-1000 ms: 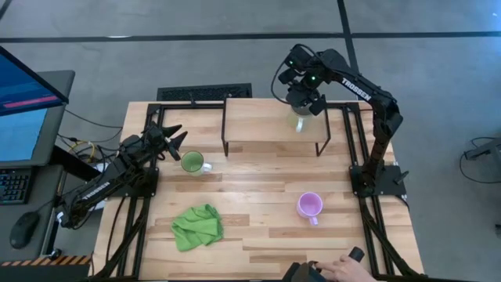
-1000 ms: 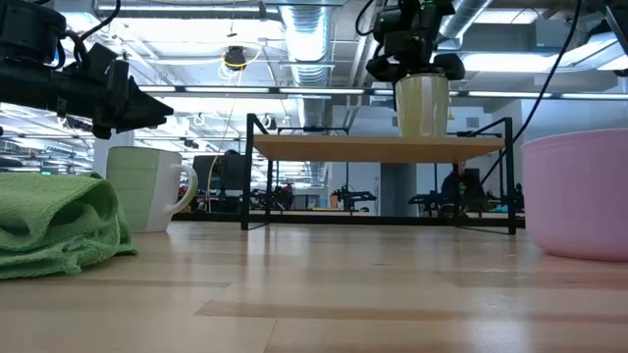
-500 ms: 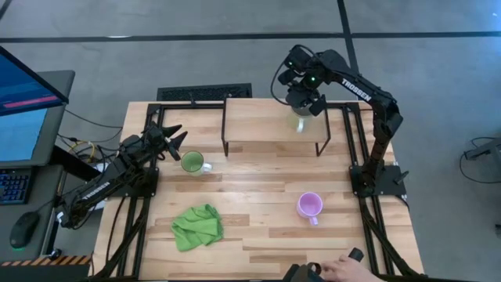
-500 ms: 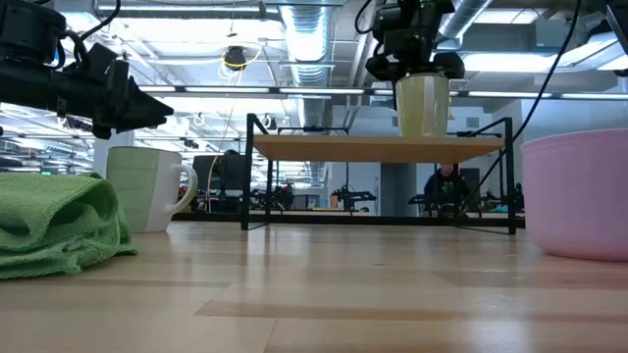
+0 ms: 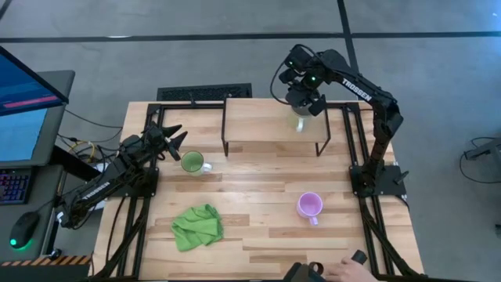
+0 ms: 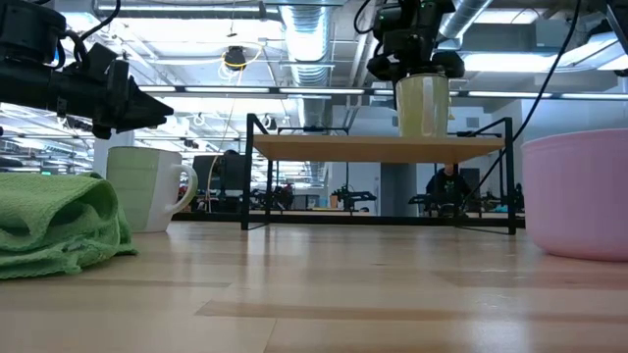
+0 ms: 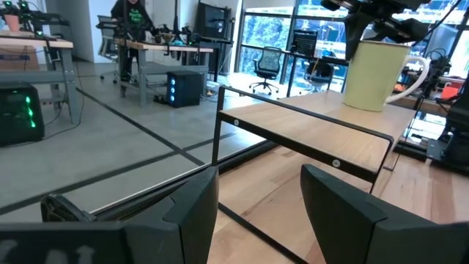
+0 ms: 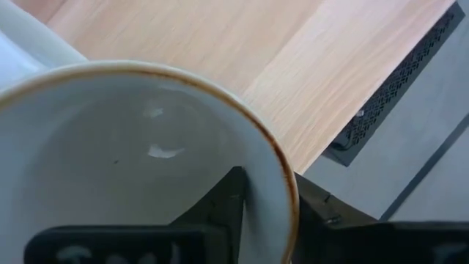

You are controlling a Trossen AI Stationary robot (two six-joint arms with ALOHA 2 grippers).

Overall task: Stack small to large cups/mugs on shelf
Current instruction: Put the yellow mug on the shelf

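Note:
The pale cream mug (image 5: 300, 122) stands upright on the right part of the light-wood shelf (image 5: 258, 119), and my right gripper (image 5: 301, 106) is shut on its rim from above. It also shows in the low view (image 6: 423, 106). The green mug (image 5: 192, 162) stands on its base on the table's left half. My left gripper (image 5: 176, 139) is open and empty, just left of it and above it. The lilac mug (image 5: 309, 206) stands on its base at the near right. My right gripper holds the cream mug's rim (image 8: 272, 183), one finger (image 8: 233, 199) inside the mug and one outside the wall. The fingers come from above, pointing down. The mug is upright, its base (image 6: 423, 133) at the shelf board; whether it rests there I cannot tell.
A crumpled green cloth (image 5: 197, 225) lies on the table near the front left. The shelf stands on thin black legs (image 6: 249, 172) at the table's far side. A person's hand (image 5: 344, 270) shows at the near edge.

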